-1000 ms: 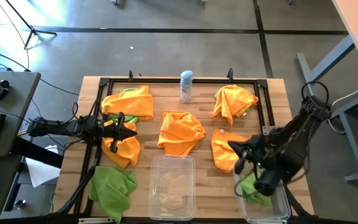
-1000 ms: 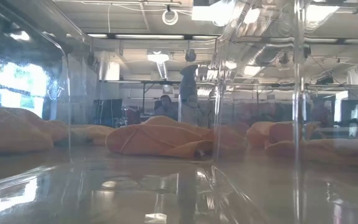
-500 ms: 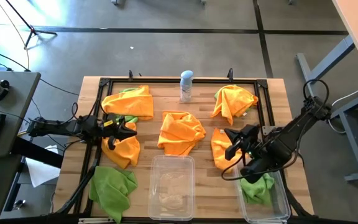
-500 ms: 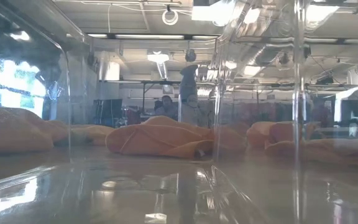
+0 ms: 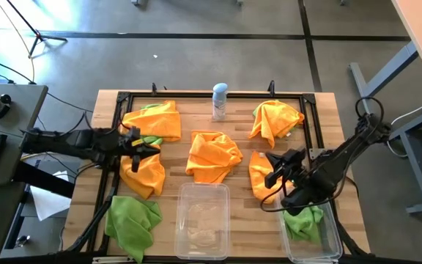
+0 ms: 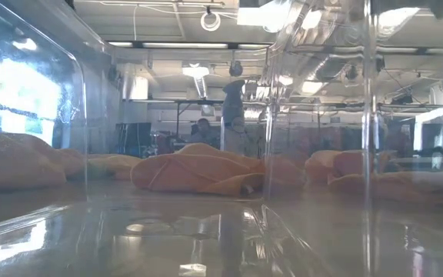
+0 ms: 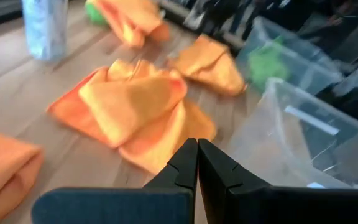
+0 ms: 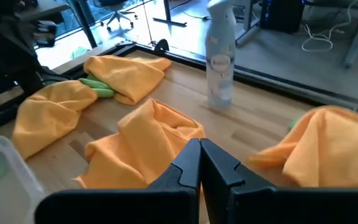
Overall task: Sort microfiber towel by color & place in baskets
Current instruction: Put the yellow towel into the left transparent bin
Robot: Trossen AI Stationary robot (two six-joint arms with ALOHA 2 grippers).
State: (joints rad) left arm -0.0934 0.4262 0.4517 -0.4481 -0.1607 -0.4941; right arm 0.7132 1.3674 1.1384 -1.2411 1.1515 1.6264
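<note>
Several orange towels lie crumpled on the table: one at the far left [image 5: 154, 119] with a green towel [image 5: 151, 139] poking out from under it, one at the left [image 5: 143, 174], one in the middle [image 5: 213, 155], one at the far right [image 5: 275, 119] and one at the right [image 5: 260, 180]. A green towel [image 5: 134, 220] lies at the near left. Another green towel [image 5: 304, 220] lies in the right basket [image 5: 328, 246]. The middle basket [image 5: 202, 220] stands beside it. My left gripper [image 5: 143, 145] is shut above the left towels. My right gripper [image 5: 269, 170] is shut above the right orange towel.
A white-and-blue spray can [image 5: 220, 101] stands at the far middle of the table. A black frame [image 5: 310, 125] runs around the work area. The low view looks through a clear basket wall [image 6: 371, 138] at the orange towels [image 6: 198, 173].
My right gripper has moved from over the right basket a little toward the table's far side, and now stands above the right orange towel; the green towel lies uncovered in that basket. My left gripper has shifted a little toward the far edge.
</note>
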